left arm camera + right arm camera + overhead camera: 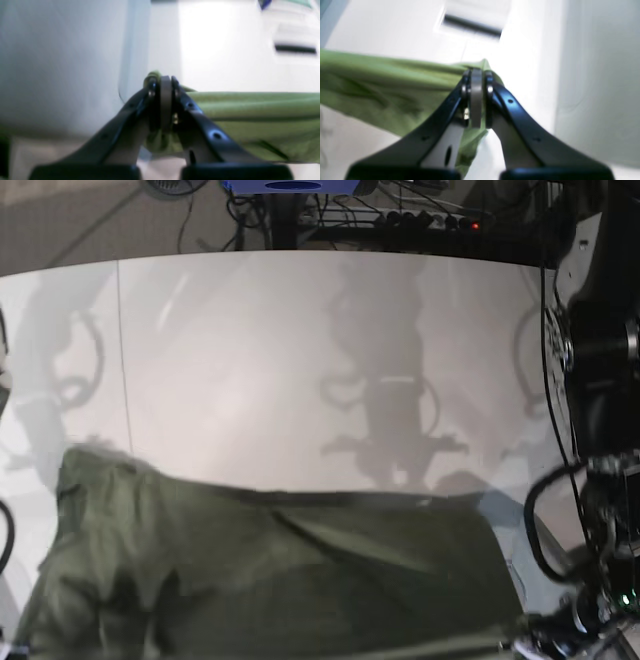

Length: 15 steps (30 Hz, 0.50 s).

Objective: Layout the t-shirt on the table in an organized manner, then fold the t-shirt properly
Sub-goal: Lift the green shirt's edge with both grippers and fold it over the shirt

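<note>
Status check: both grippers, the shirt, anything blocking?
Left gripper shut on the t-shirt. Right gripper shut on it too. Shirt stretched between them over the table. No obstruction visible.

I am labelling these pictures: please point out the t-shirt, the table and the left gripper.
t-shirt (pixel 300 580): base view, middle of the cloth.
table (pixel 300 360): base view, bare white top.
left gripper (pixel 165 100): left wrist view, between closed fingertips.

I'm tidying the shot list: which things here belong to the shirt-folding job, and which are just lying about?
Part of the job:
- t-shirt, stretched between both arms
- table beneath it
- left gripper, shut on the shirt edge
- right gripper, shut on the shirt edge

Just lying about:
- cables on the floor behind the table
- blue object at the far edge
</note>
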### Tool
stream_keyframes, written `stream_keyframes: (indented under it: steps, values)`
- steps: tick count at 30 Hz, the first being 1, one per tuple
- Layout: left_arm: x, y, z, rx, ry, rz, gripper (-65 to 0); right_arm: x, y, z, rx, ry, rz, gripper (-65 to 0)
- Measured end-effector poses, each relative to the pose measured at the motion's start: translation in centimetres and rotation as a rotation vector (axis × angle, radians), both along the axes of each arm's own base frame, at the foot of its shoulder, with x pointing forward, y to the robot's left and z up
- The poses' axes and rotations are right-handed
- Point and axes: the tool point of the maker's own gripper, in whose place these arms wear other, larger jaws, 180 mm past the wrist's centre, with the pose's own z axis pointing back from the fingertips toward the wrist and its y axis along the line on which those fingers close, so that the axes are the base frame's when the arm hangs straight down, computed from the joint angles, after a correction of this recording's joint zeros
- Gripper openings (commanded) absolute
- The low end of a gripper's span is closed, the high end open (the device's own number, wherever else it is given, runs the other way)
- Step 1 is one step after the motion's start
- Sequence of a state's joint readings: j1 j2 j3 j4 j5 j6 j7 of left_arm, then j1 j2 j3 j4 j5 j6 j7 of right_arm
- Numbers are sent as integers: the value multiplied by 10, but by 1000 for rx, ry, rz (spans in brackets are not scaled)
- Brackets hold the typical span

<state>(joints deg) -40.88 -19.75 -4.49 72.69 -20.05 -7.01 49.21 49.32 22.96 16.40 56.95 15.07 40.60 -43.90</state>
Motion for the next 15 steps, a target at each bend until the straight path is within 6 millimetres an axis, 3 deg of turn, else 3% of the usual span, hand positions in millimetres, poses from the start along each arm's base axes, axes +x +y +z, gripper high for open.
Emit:
stream_keyframes:
  steps: [4, 7, 9, 10, 12, 13, 15]
  values:
    - [26, -1, 79, -29, -138, -9, -650, 12, -16, 69, -24, -138, -23, -650]
    - [33, -3, 143, -28, -263, -16, -650, 13, -24, 115, -41, -230, -32, -650]
    - [33, -1, 166, -25, -310, -12, -650, 7, -28, 144, -78, -295, -42, -650]
    - [30, -2, 171, -18, -313, -11, -650, 2, -28, 158, -95, -325, -44, -650]
    - [23, -7, 162, -3, -280, -27, -650, -10, -33, 162, -150, -320, -65, -650]
    - [17, -8, 152, 0, -265, -25, -650, -16, -35, 154, -173, -301, -74, -650]
    - [0, -6, 110, -1, -210, -19, -650, -27, -35, 108, -217, -199, -77, -650]
